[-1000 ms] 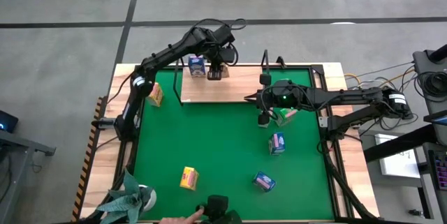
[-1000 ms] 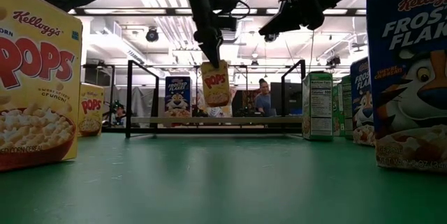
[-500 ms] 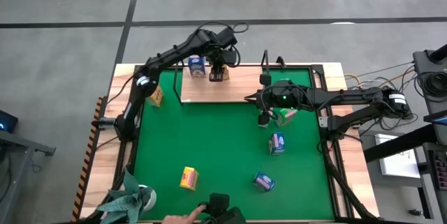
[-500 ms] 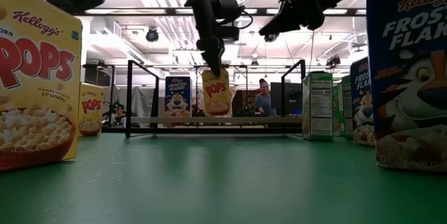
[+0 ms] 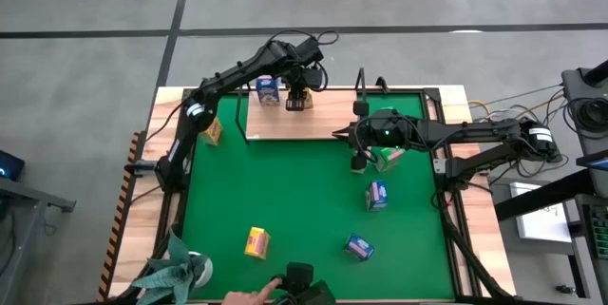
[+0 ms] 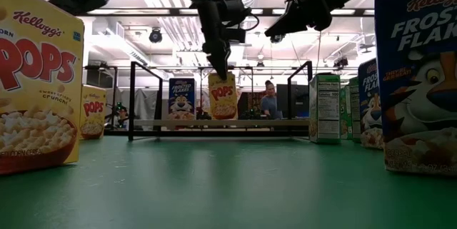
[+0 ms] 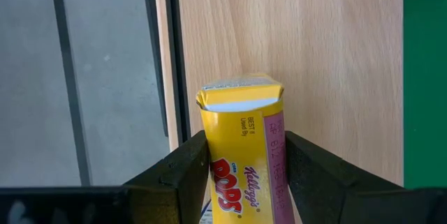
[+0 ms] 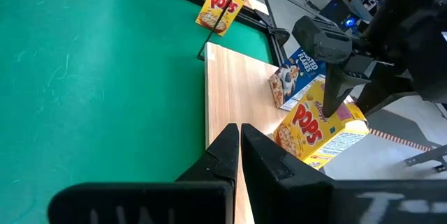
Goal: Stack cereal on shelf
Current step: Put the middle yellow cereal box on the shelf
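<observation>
Your left gripper [image 6: 221, 72] clamps a Pops box [image 6: 223, 105] standing on the shelf [image 5: 313, 120] beside a blue box [image 5: 268, 88]; release next. Right gripper [image 5: 355, 160] hovers shut.

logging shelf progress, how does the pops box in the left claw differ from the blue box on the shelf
The Pops box is yellow; the blue box is a Frosted Flakes one. The Pops box is held between the fingers of the left claw; the blue box stands free. In the low view, the Pops box is to the right of the blue box. Both are small, upright boxes on the shelf.
</observation>
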Action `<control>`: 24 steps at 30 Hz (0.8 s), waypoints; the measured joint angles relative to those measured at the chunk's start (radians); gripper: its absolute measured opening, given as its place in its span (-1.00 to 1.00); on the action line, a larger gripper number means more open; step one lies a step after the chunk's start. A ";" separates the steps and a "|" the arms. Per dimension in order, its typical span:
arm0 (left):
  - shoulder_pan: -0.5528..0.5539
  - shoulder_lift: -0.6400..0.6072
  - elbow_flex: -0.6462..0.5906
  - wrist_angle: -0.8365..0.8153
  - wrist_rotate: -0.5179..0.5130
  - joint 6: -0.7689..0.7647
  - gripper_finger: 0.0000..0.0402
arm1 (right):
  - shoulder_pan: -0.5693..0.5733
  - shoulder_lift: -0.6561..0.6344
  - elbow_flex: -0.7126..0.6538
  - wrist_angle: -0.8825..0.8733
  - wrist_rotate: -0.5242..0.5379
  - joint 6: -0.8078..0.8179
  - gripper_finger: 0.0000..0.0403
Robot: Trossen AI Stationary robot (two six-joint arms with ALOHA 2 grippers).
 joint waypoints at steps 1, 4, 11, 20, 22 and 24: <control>0.000 0.000 0.000 0.000 0.000 0.000 -0.21 | 0.000 0.000 0.000 -0.001 0.000 0.001 -0.96; 0.000 0.000 0.000 0.000 0.000 0.000 -0.20 | 0.000 0.000 0.000 -0.002 0.000 0.001 -0.96; 0.000 0.000 0.000 0.005 0.000 -0.001 -0.01 | 0.000 0.000 0.000 -0.002 0.000 0.001 -0.96; -0.006 -0.001 0.000 0.004 0.000 -0.001 0.09 | 0.000 0.000 0.000 -0.002 0.000 0.001 -0.96; -0.009 -0.005 0.000 0.003 0.000 -0.004 0.09 | 0.000 0.000 0.000 -0.002 0.000 0.001 -0.96; -0.013 -0.012 0.006 -0.002 0.000 -0.018 0.09 | 0.000 0.000 0.000 -0.002 0.000 0.000 -0.96</control>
